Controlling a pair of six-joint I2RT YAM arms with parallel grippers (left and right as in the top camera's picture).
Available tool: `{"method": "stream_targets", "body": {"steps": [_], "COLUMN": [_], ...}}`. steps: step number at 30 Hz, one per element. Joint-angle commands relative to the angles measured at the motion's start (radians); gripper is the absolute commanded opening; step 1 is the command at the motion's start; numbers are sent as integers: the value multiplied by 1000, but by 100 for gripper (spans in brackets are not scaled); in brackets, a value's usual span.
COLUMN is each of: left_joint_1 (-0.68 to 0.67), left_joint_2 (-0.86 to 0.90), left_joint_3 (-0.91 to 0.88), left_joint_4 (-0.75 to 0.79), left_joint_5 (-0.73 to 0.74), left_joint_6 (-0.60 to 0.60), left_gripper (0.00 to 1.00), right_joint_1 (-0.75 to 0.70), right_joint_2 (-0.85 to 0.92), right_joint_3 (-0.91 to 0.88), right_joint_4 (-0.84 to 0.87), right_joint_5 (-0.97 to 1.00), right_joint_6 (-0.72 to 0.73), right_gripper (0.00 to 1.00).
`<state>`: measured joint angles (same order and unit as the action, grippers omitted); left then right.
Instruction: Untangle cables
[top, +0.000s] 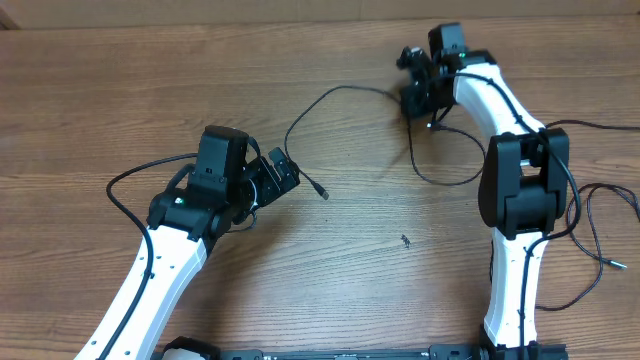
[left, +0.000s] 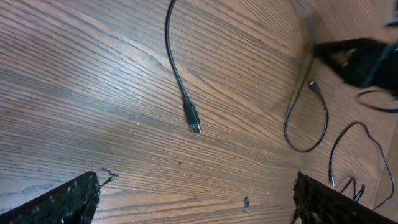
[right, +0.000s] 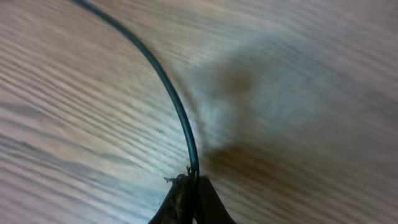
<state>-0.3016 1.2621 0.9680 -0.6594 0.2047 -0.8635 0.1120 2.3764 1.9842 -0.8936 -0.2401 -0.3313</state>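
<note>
This looks like a robotics lab or test bench, not a home. A broad counter with a wood-grain laminate top fills all three views. Two white-and-black robot arms, the left arm and the right arm, rise from a dark mounting rail at the counter's near edge. Each arm trails thicker black leads of its own. Thin black cables with small plug ends lie loose on the wood.

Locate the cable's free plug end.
Overhead view: the plug end lies on the table near centre, just right of the open left gripper, its cable arcing up to the right gripper.
</note>
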Motion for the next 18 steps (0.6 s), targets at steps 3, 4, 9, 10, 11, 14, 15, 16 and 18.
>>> {"method": "stream_targets", "body": {"steps": [3, 4, 9, 10, 11, 14, 15, 16, 18], "left_joint_1": [-6, -6, -6, -6, -6, -6, -6, -6, -6], "left_joint_2": [-6, -6, -6, -6, -6, -6, -6, -6, -6], "left_joint_3": [9, 9, 9, 9, 9, 9, 9, 9, 9], "left_joint_4": [1, 1, 1, 1, 1, 1, 1, 1, 1], "left_joint_5": [-6, -6, -6, -6, -6, -5, -6, -6, -6], "left_joint_6": [3, 4, 4, 4, 4, 4, 4, 4, 4], "left_gripper": [100, 100, 100, 100, 100, 100, 100, 99, 99], "right_joint_1": [-5, -6, -24, -31, -45, -71, -76, -82, -81], "right_joint_2": [-31, -32, -32, -32, -32, -31, -31, -29, -27], "right_joint_3": [234, 257, 377, 392, 407, 408, 408, 406, 405], "right_joint_4": [-61, -68, -100, -100, -101, -130, -144, -195, -247], "right_joint_5": [-11, 0, 89, 107, 105, 6, -23, -84, -102], "right_joint_6": [21, 21, 54, 71, 74, 51, 28, -50, -121], "right_gripper": [4, 4, 4, 4, 4, 4, 4, 6, 14]}}
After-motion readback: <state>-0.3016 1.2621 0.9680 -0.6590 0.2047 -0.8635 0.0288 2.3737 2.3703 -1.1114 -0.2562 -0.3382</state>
